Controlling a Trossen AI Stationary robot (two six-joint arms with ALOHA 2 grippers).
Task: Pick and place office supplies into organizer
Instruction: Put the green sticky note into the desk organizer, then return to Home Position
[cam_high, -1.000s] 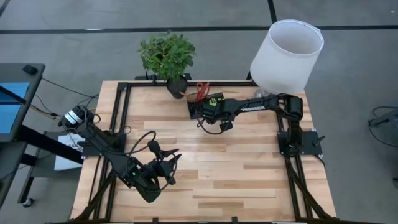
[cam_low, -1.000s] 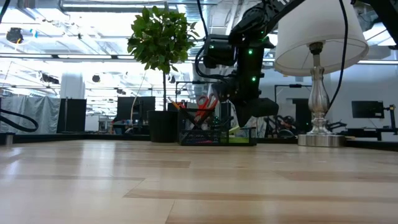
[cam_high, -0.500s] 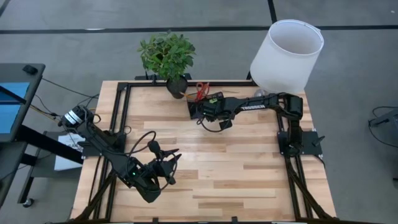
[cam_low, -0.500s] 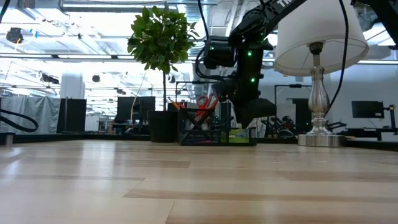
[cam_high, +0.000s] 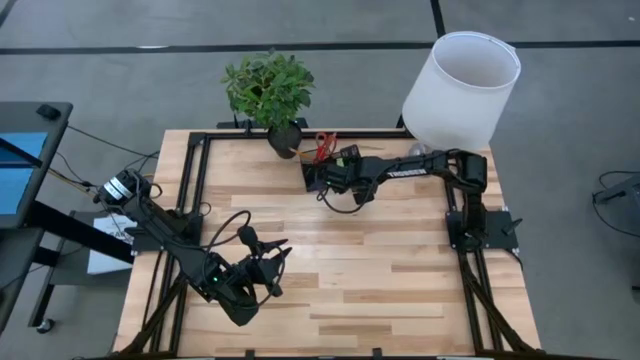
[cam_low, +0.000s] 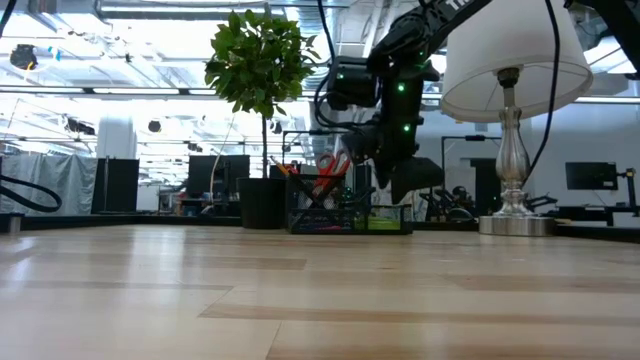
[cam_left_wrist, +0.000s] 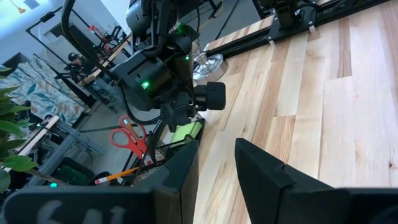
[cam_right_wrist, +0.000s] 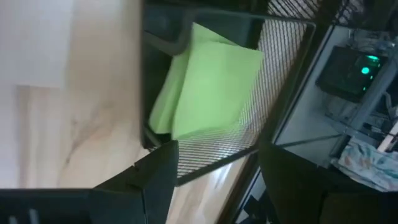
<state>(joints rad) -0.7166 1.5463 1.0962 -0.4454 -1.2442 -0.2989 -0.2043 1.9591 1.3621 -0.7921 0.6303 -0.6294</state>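
Beside the plant pot (cam_high: 283, 137) at the table's far edge stands the organizer (cam_low: 345, 214), a dark mesh box with red-handled scissors (cam_low: 331, 166) and an orange pencil (cam_left_wrist: 118, 175) upright in it. The right wrist view shows lime-green sticky-note pads (cam_right_wrist: 208, 81) lying tilted in a mesh compartment; the high view hides them under the arm. Well short of the pot, the left gripper (cam_high: 268, 262) waits, jaws parted and empty. Over the organizer, the right gripper (cam_right_wrist: 214, 168) hangs, jaws apparently wide, gripping nothing.
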